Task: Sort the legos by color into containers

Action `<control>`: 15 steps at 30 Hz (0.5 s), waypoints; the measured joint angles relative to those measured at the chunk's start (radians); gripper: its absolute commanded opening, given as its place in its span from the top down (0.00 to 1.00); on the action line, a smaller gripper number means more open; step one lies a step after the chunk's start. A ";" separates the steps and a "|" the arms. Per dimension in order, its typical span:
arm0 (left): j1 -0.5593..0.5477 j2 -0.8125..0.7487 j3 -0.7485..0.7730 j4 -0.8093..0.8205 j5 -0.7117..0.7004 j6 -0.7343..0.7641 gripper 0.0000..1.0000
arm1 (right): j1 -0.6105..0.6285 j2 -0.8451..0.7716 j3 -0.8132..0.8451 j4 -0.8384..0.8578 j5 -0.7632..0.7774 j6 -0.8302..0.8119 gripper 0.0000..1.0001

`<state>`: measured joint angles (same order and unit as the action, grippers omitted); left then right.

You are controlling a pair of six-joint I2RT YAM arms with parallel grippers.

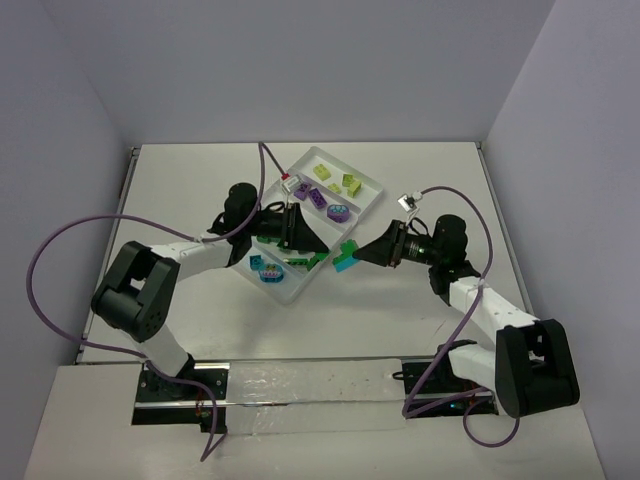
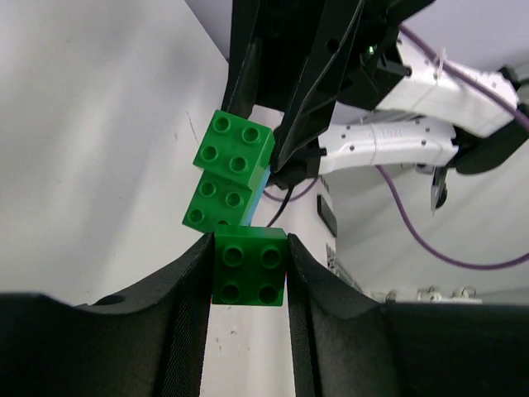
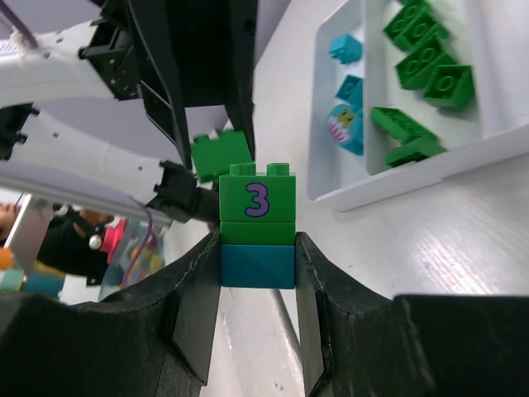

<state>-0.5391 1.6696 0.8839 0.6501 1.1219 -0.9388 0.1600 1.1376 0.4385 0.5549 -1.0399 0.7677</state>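
Green plastic in both grips. Pinched a green two-by-two brick (image 2: 250, 269) in the left gripper (image 2: 249, 248), jaws narrowed onto its two sides, studs turned back toward the wrist camera. Just past that gripper's tips, found a small clump (image 3: 257, 227) clamped in the right gripper (image 3: 257, 248): a green brick printed with a purple 3 (image 3: 257, 198) stacked on a teal brick (image 3: 257, 265), jaws closed on the teal one's sides. Held both grippers tip to tip above the white table (image 1: 200, 180), close by one long side of the white tray (image 3: 430, 169). Could not tell whether the left-held brick touched the clump or stood just clear of it.

Ahead and to the right of the right gripper, saw teal pieces (image 3: 347, 87) in the compartment nearest it and loose green bricks (image 3: 421, 62) in the next one over. From overhead, made out purple bricks (image 1: 322, 200) and yellow-green bricks (image 1: 338, 180) in the two compartments beyond the left gripper.
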 measured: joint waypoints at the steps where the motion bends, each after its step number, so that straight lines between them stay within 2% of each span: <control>1: 0.012 0.001 -0.001 0.006 -0.006 -0.012 1.00 | -0.006 0.000 0.000 -0.013 0.015 -0.005 1.00; 5: 0.045 0.008 -0.002 0.032 -0.024 -0.053 1.00 | -0.020 0.000 0.000 -0.068 0.060 -0.029 1.00; 9: 0.070 0.008 0.002 -0.054 -0.093 -0.014 1.00 | -0.025 -0.004 0.002 -0.156 0.130 -0.075 1.00; 15: 0.161 0.003 0.077 -0.425 -0.438 0.086 1.00 | -0.026 -0.044 0.022 -0.295 0.223 -0.145 1.00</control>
<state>-0.3786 1.6726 0.9605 0.2246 0.6844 -0.8523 0.1345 1.0938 0.4602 0.2597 -0.8174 0.6230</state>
